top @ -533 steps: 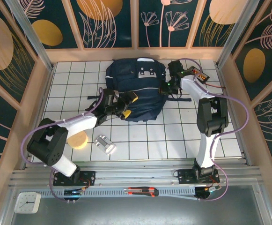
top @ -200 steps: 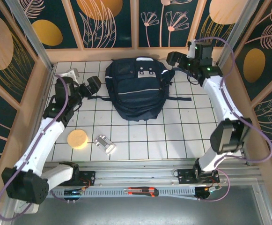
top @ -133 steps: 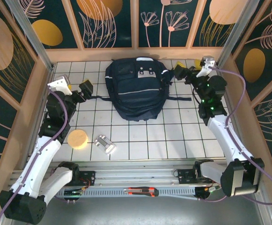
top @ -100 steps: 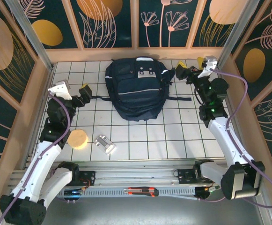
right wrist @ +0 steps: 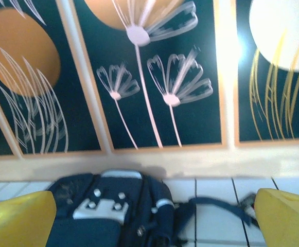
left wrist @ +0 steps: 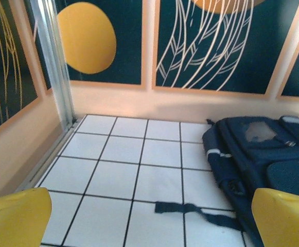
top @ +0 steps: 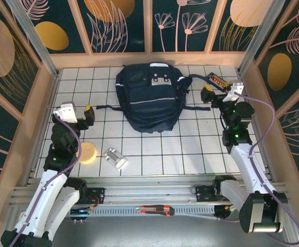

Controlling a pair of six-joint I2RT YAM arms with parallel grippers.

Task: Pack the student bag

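The student bag (top: pixel 149 100) lies flat at the back middle of the tiled table, dark navy with a grey-white buckled patch and a pale stripe. Its straps trail out to both sides. My left gripper (top: pixel 88 116) hangs open to the bag's left, well apart from it. In the left wrist view the yellow fingers (left wrist: pixel 15 218) frame bare tile and a loose strap (left wrist: pixel 190 209), with the bag (left wrist: pixel 265 154) at right. My right gripper (top: pixel 209 94) hangs open off the bag's right side. The right wrist view looks at the bag (right wrist: pixel 108 216) between its open yellow fingers (right wrist: pixel 285 216).
A round yellow disc (top: pixel 88 152) and a small silver-white object (top: pixel 115 158) lie near the front left. A black and orange item (top: pixel 218 81) sits at the back right corner. A box cutter (top: pixel 157 210) rests on the front rail. Wooden walls enclose the table.
Both arms have pulled back from the bag and risen, the left gripper moving out to the left and the right gripper out to the right. The left gripper stayed open and the right gripper has opened. The bag has not moved.
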